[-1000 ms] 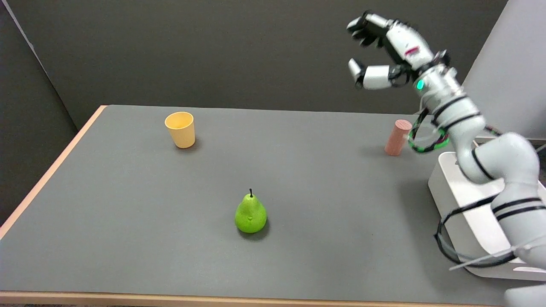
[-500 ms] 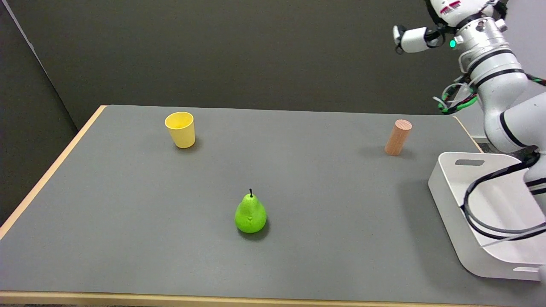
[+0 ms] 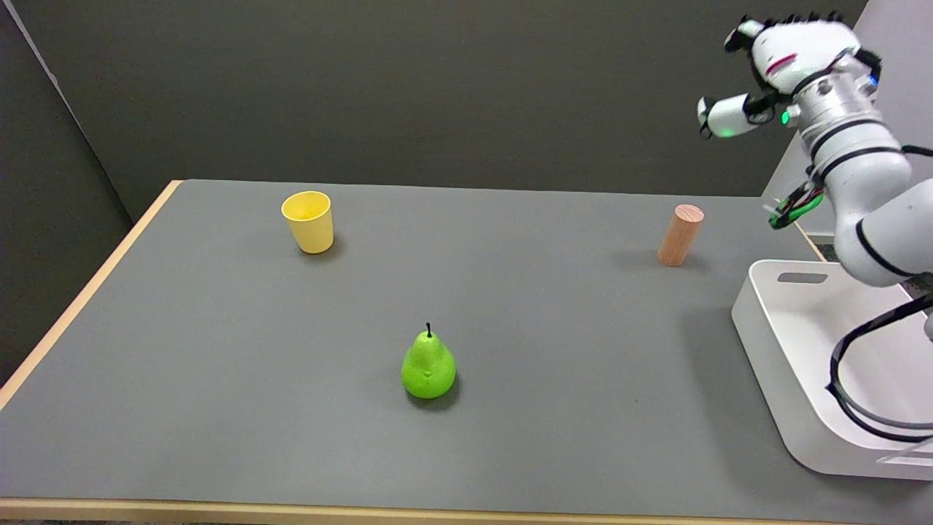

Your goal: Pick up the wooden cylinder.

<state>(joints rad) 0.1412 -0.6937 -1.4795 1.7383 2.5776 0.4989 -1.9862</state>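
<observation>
Nothing is held by the robot hand [image 3: 776,69], raised high with fingers apart, well above the wooden cylinder [image 3: 680,235] standing near the desk's [image 3: 219,350] far right edge, beside a white bin [image 3: 773,343]; open surface lies leftward.

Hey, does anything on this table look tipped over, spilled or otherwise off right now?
Nothing stands out. The wooden cylinder, the yellow cup and the green pear all stand upright on the grey table, well apart. The white bin sits at the right edge, and the right hand hangs in the air, holding nothing.
</observation>
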